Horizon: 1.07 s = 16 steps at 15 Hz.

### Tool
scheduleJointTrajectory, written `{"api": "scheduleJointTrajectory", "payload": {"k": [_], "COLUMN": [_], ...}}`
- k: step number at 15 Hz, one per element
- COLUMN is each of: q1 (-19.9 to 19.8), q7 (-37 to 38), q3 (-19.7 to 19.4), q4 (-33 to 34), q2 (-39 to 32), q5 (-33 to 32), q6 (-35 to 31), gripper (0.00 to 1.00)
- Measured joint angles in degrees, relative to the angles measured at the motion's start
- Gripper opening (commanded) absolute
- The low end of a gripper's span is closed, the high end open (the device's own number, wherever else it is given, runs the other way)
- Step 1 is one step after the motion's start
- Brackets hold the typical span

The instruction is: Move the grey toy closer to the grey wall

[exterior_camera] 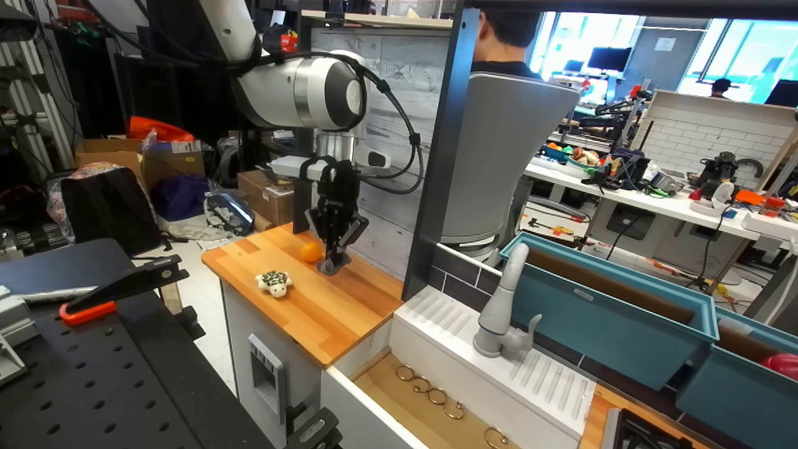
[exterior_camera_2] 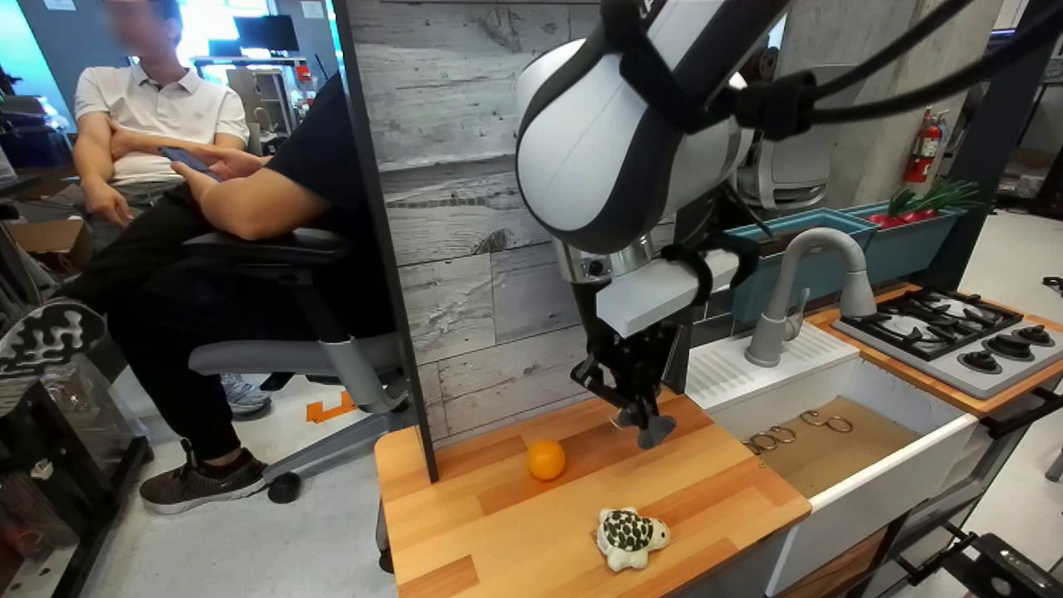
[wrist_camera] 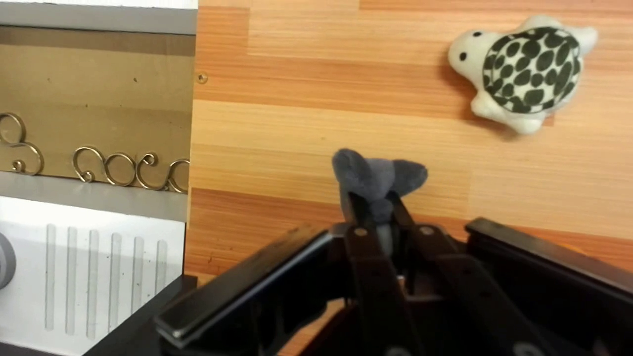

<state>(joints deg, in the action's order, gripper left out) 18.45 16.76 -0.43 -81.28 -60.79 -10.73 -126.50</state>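
in the pinch, with the last stretch to come

wrist view: the fingers are pressed in on the grey toy, nipping its narrow middle while limp-looking lobes stick out beyond. so slim a hold might twist or slip if a lobe drags on the desk. the turtle toy lies well apart and looks a small worry. at left, the sink holds curled metal pieces.

in an exterior view, the grey toy is toward the far side of the desk, near the grey wall but seemingly apart from it; whether its underside touches the desk i cannot tell. the orange ball sits to its left, and a leftward drift could send it rolling. at far right, a teal bin holds red things with green tops.

in an exterior view, the arm leans close to the grey wall, so its bulk or the pale bar above the fingers could bump it before the toy gets there. straying right risks the dark post. beyond the sink, the left teal bin shows a brown inside; the right one shows a bit of red.
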Motion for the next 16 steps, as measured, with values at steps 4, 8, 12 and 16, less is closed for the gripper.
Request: {"api": "scheduleJointTrajectory", "payload": {"k": [4,8,12,16], "q1": [0.3,1.1,1.9,2.5], "q7": [0.0,0.2,0.4,0.4], "q3": [-0.4,-1.2,-1.9,-1.9], "q4": [3.6,6.3,7.1,7.1], "q2": [-4.1,-7.0,-7.7,-7.7], "q5": [-0.4,-1.3,-1.5,-2.4], "q6": [0.9,0.9,1.2,1.3], "gripper": [0.03,0.03,0.43,0.72]}}
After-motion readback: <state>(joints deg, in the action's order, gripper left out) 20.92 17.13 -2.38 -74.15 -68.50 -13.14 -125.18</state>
